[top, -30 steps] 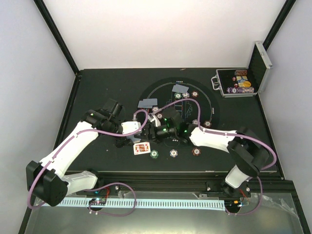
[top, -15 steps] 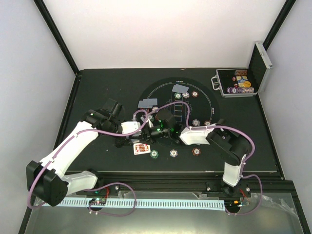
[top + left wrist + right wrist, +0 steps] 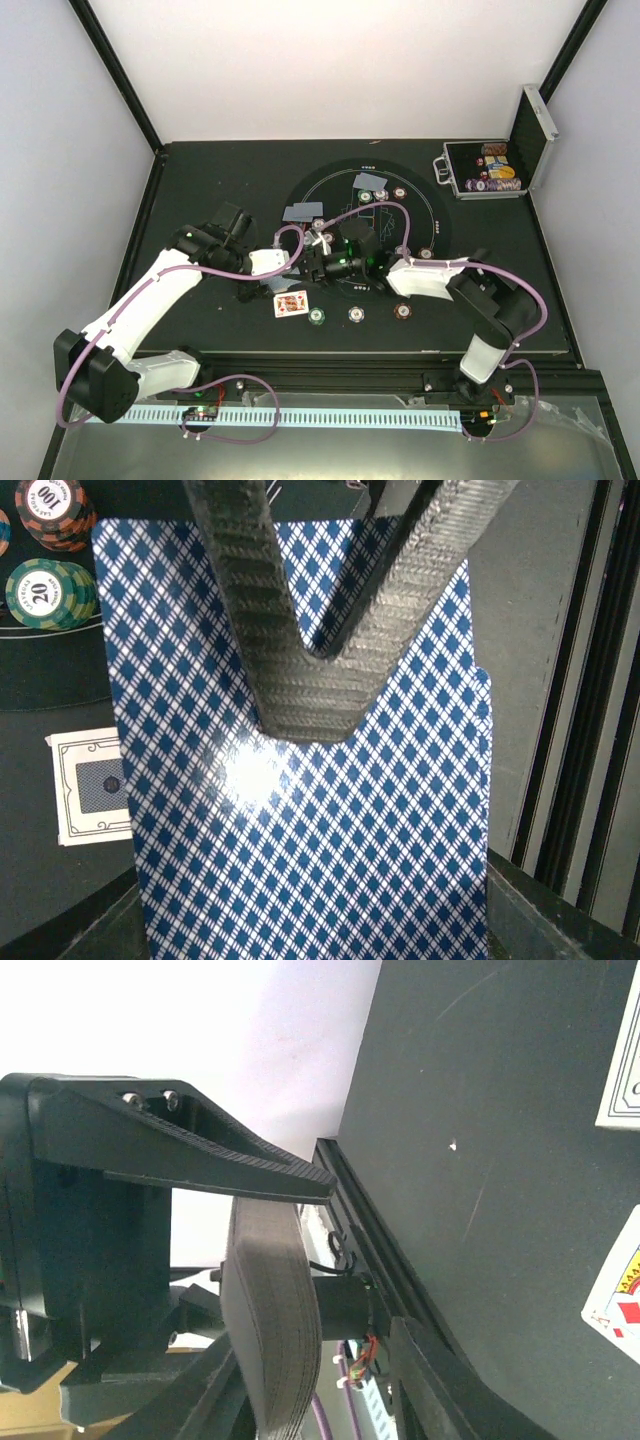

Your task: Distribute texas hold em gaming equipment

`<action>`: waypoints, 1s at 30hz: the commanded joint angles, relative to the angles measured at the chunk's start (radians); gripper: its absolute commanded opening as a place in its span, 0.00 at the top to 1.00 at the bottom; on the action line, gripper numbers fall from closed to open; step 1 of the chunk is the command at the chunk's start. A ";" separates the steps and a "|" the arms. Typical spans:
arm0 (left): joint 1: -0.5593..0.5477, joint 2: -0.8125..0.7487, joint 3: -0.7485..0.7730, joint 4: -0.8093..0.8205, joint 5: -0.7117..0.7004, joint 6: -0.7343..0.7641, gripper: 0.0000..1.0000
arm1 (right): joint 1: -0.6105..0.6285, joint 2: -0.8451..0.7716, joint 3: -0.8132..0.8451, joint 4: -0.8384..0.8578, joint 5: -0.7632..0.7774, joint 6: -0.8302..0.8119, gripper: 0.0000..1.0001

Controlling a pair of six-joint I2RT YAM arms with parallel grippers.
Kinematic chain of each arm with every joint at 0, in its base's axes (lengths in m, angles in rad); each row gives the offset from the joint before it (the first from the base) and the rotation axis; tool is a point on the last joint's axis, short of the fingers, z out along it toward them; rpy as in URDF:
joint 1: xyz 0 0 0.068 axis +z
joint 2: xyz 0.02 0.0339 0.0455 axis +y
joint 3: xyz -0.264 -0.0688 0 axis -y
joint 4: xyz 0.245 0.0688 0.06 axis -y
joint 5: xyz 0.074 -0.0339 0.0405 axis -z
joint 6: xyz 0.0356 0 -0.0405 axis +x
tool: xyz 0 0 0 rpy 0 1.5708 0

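Observation:
My left gripper (image 3: 290, 267) is shut on a deck of cards (image 3: 300, 830) with blue diamond backs; the deck hides its own fingers in the left wrist view. My right gripper (image 3: 316, 264) meets it from the right. Its two ribbed fingers (image 3: 250, 600) close to a point on the top card, and no card shows between them in the right wrist view (image 3: 300, 1195). A face-up card (image 3: 290, 304) lies just in front of the grippers. Face-down cards (image 3: 303, 212) (image 3: 369, 180) lie farther back. Chips (image 3: 317, 317) (image 3: 355, 314) (image 3: 404, 310) sit along the near arc.
More chips (image 3: 380, 195) (image 3: 401, 252) (image 3: 424, 254) lie on the round felt layout (image 3: 430, 215). The open silver-edged case (image 3: 485, 172) with coloured chips stands at the back right. In the left wrist view, chip stacks (image 3: 45, 592) and a face-down card (image 3: 95, 798) lie left of the deck.
My right arm swung left toward the deck, then drew back a little to the right, its elbow shifting. The left arm and the deck have stayed put.

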 commanded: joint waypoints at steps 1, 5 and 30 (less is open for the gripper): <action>0.002 -0.013 0.042 -0.008 0.029 0.003 0.98 | -0.022 -0.017 -0.031 -0.168 0.073 -0.067 0.68; 0.002 -0.021 0.033 -0.007 0.022 0.007 0.98 | -0.025 -0.065 -0.029 -0.202 0.090 -0.079 0.88; 0.002 -0.019 0.021 -0.006 0.011 0.009 0.98 | -0.320 -0.028 0.527 -1.149 0.464 -0.848 0.99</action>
